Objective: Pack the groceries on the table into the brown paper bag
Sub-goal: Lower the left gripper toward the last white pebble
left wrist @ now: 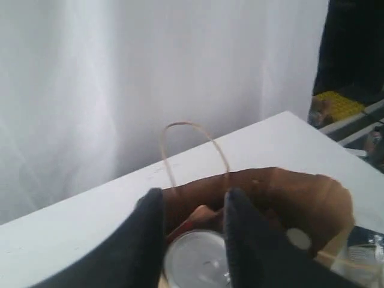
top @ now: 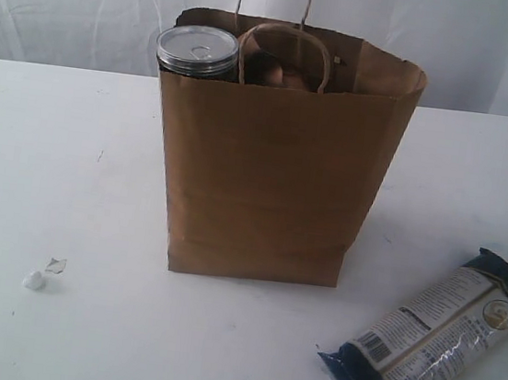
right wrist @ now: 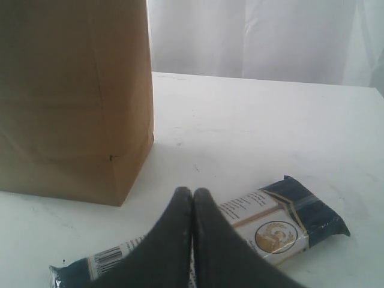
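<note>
The brown paper bag (top: 264, 182) stands upright in the middle of the table (top: 54, 156). A silver pull-tab can (top: 197, 50) rises above the bag's rim at its left corner. In the left wrist view my left gripper (left wrist: 194, 195) hangs over the bag (left wrist: 288, 192), jaws apart, and the can's lid (left wrist: 195, 261) shows below and between the fingers, apart from them. A brown-orange shape (left wrist: 201, 216) lies beside the can inside. The long dark-blue packet (top: 431, 337) lies flat at the front right. My right gripper (right wrist: 192, 192) is shut and empty just above the packet (right wrist: 282, 222). Neither gripper shows in the exterior view.
Two small crumpled scraps (top: 39, 275) lie on the table at the front left. A white curtain (top: 91, 3) hangs behind the table. The bag's twisted handles (top: 284, 55) stand up above its mouth. Dark clutter with a yellow item (left wrist: 339, 105) sits beyond the table's edge.
</note>
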Controlling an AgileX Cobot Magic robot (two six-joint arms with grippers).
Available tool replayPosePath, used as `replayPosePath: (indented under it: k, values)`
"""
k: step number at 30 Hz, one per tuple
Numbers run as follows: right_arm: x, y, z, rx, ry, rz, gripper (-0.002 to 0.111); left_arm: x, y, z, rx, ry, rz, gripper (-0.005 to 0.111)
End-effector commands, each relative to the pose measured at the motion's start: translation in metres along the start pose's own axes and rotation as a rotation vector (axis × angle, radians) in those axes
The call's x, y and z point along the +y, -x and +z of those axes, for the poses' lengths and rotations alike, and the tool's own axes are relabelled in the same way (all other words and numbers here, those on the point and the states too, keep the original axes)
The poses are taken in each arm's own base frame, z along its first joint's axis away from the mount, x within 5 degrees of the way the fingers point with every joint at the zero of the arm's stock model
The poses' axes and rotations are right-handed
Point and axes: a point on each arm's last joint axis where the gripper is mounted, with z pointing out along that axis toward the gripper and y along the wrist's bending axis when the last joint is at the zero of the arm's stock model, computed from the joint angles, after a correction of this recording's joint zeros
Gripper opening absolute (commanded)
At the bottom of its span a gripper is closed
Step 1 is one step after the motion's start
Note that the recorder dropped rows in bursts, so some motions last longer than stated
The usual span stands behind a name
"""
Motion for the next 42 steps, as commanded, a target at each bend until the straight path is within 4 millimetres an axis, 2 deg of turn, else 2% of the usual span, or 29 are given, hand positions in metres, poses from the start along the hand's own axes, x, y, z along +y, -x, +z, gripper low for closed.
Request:
replayPosePath:
  k: [1, 4, 9, 15, 26, 33, 42]
  values:
    - [-0.001, -0.001, 0.0, -0.001, -0.009, 0.003, 0.0, 0.023, -0.001, -0.045, 0.05, 0.157, 0.05, 0.023]
    - [-0.001, -0.001, 0.0, -0.001, -0.009, 0.003, 0.0, 0.033, -0.005, -0.07, 0.084, 0.23, 0.055, 0.014]
    - [-0.001, -0.001, 0.0, -0.001, -0.009, 0.003, 0.0, 0.042, -0.011, -0.101, 0.099, 0.315, 0.067, 0.002]
    - [-0.001, -0.001, 0.0, -0.001, -0.009, 0.003, 0.0, 0.052, -0.048, -0.117, 0.201, 0.435, 0.017, 0.0]
    - [-0.001, -0.001, 0.0, -0.001, -0.009, 0.003, 0.0, 0.052, -0.14, -0.097, 0.367, 0.446, -0.114, 0.0]
    - [-0.001, -0.001, 0.0, -0.001, -0.009, 0.003, 0.0, 0.044, -0.182, -0.076, 0.441, 0.37, -0.176, 0.0]
    - [-0.001, -0.001, 0.0, -0.001, -0.009, 0.003, 0.0, 0.036, -0.222, -0.059, 0.485, 0.289, -0.249, 0.0]
